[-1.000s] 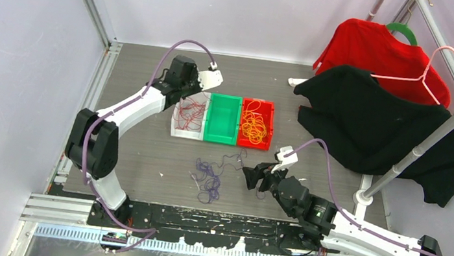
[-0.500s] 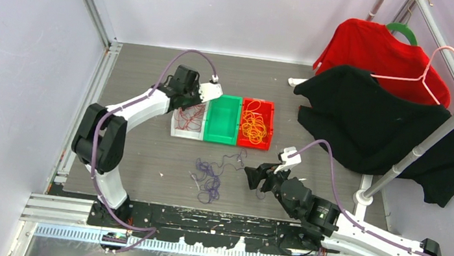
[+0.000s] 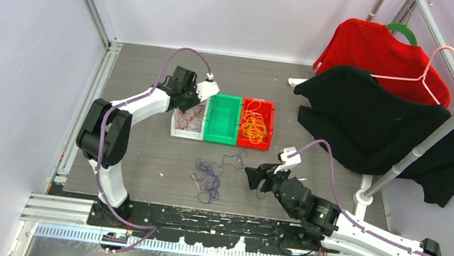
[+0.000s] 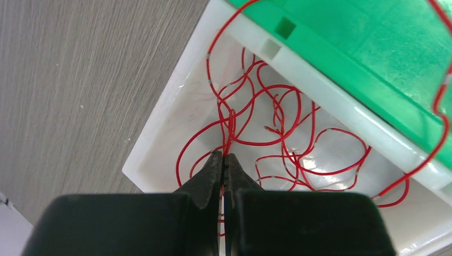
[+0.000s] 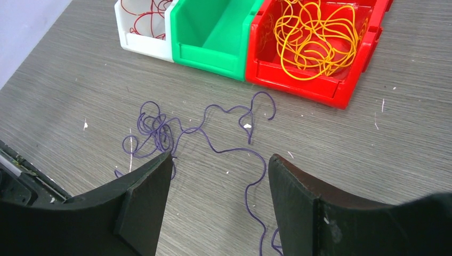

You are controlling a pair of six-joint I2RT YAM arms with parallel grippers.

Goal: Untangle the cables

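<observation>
My left gripper (image 4: 224, 156) is pinched on the red cable (image 4: 231, 122) in the white bin (image 4: 160, 114). My right gripper (image 5: 219, 157), jaws apart, is nearer the purple cable (image 5: 154, 128), which sprawls leftward across the table (image 5: 373, 160).

Lilac walls (image 3: 239, 5); grey woodgrain tabletop (image 3: 155, 158); clothes rack (image 3: 417, 150)

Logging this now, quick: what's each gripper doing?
Left gripper: closed, pinching the red cable.
Right gripper: open, holding nothing.
</observation>
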